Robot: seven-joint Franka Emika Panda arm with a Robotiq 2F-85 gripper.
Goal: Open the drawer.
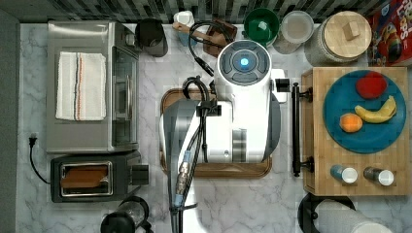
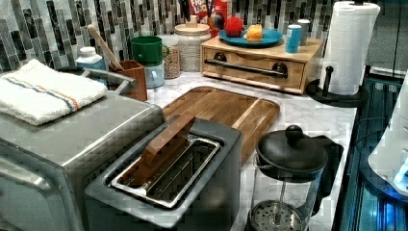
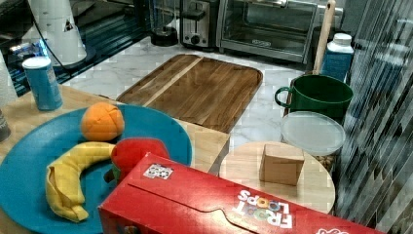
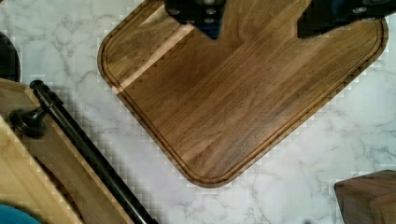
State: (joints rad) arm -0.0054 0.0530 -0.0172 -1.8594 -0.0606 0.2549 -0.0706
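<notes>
You'll find the drawer (image 2: pixel 250 67) shut in its pale wood cabinet (image 1: pixel 318 145) at the top view's right, its black bar handle (image 1: pixel 296 130) facing the brown tray (image 4: pixel 233 93) on the marble counter (image 1: pixel 233 204). Your pincer (image 4: pixel 259 21) hangs above that tray with its fingers (image 4: pixel 205 18) spread wide, holding nothing. On the cabinet sits a blue plate (image 1: pixel 340 97) carrying a banana (image 1: pixel 378 112), an orange (image 1: pixel 351 122) and a red fruit (image 1: pixel 371 85) (two shakers (image 1: pixel 343 173) stand just beside it). The toaster (image 2: pixel 192 183) holds a brown slice (image 2: pixel 166 144).
</notes>
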